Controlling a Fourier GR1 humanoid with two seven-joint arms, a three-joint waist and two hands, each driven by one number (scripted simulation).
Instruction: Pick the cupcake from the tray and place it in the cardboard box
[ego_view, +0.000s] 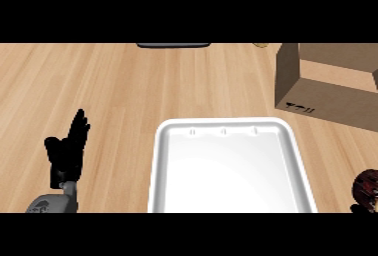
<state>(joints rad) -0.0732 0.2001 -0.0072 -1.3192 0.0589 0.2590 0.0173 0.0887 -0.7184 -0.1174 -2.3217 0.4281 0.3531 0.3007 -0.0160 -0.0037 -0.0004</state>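
Observation:
The white tray (227, 131) lies in the lower middle of the counter with nothing showing in it. The open-topped cardboard box (325, 92) stands at the upper right, beyond the tray's far right corner. At the lower right edge, my right hand (362, 200) shows only as dark curled fingers round a reddish-brown lump, the cupcake (366, 184). That hand sits right of the tray and well below the box. My left hand (68, 150) rests at the left with its fingers straight and pointing up, apart from the tray.
A dark flat object (173, 45) lies at the counter's far edge, above the tray. A small yellow thing (260, 45) sits near the box's far left corner. Bare wood lies between the tray and the box.

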